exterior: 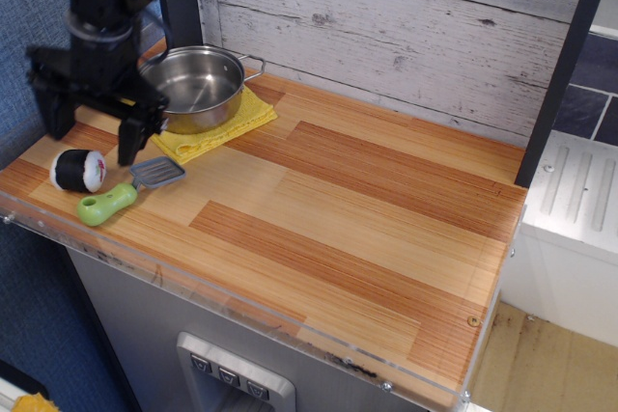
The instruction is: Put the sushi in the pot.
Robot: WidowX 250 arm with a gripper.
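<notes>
The sushi (78, 169) lies on its side near the left edge of the wooden counter (367, 209), white end facing right, as the black gripper (92, 142) hangs above it with jaws spread wide and holding nothing. Just right of the roll rests a green-handled spatula (128, 190). Toward the back left corner, the steel pot (196, 87) sits on a yellow cloth (227, 121)

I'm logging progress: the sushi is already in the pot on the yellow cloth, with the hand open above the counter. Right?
Not quite. The sushi lies on the counter beside the spatula; the pot is empty. The observation.image view shows it. Rest stands.
</notes>
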